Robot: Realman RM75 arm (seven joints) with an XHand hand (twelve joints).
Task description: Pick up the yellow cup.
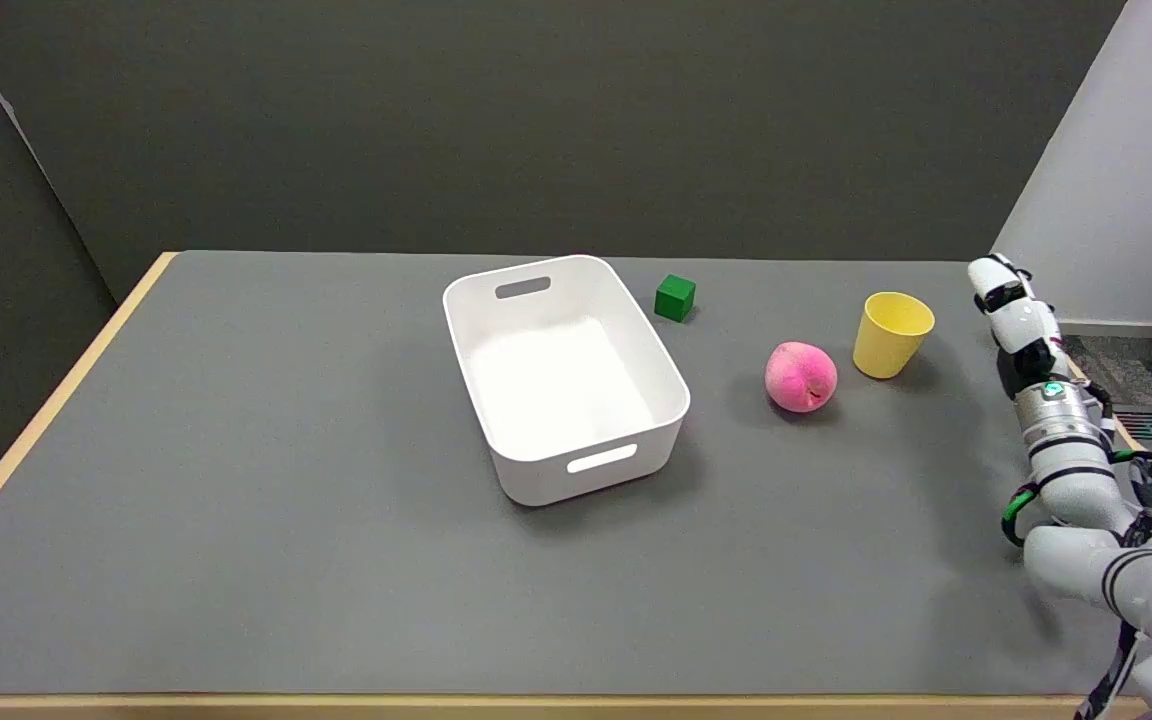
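The yellow cup (891, 337) stands upright on the grey table, toward the right rear, with its mouth up. My right hand (1012, 312) is to the right of the cup near the table's right edge, a clear gap apart from it. I see the hand edge-on, its fingers stretched toward the back of the table and holding nothing. The white arm runs from the hand down to the lower right corner of the view.
A pink peach (801, 377) lies just left of the cup. A small green cube (675, 298) sits further back, beside a white bin (656, 440) with handle slots at the table's middle. The table's right edge (1126, 430) passes under my forearm.
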